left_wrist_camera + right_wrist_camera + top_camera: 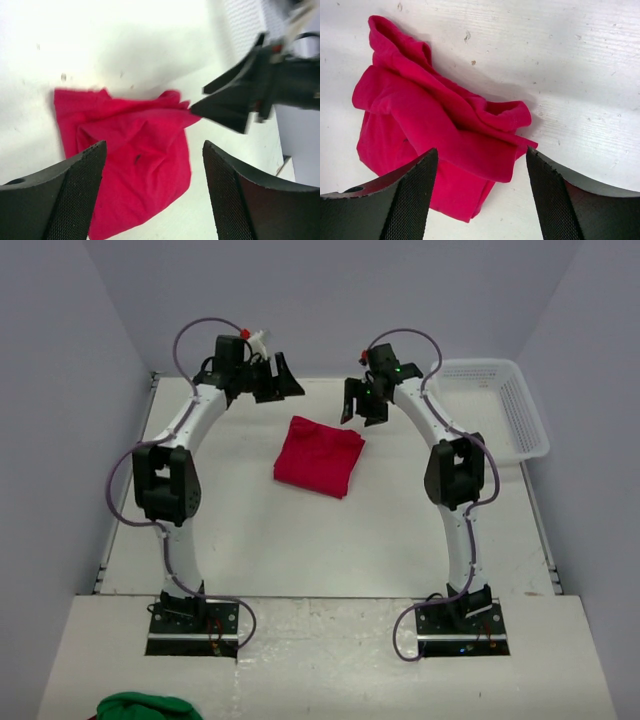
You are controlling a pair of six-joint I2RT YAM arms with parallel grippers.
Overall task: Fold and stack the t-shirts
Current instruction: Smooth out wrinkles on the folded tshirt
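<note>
One red t-shirt [320, 457] lies folded into a rough, rumpled rectangle in the middle of the white table [250, 530]. My left gripper [278, 380] hangs behind and to the left of it, open and holding nothing. My right gripper [362, 402] hovers just off the shirt's back right corner, also open and empty. In the left wrist view the t-shirt [130, 160] lies below the spread jaws of the left gripper [154, 150], with the right gripper [235, 107] beyond it. In the right wrist view the t-shirt [430, 125], with its loose top fold, lies under the right gripper [481, 152].
A white mesh basket [495, 405] stands at the table's back right corner, beside the right arm. A green cloth [148, 707] lies on the near ledge at the bottom left. Grey walls close in the table on three sides.
</note>
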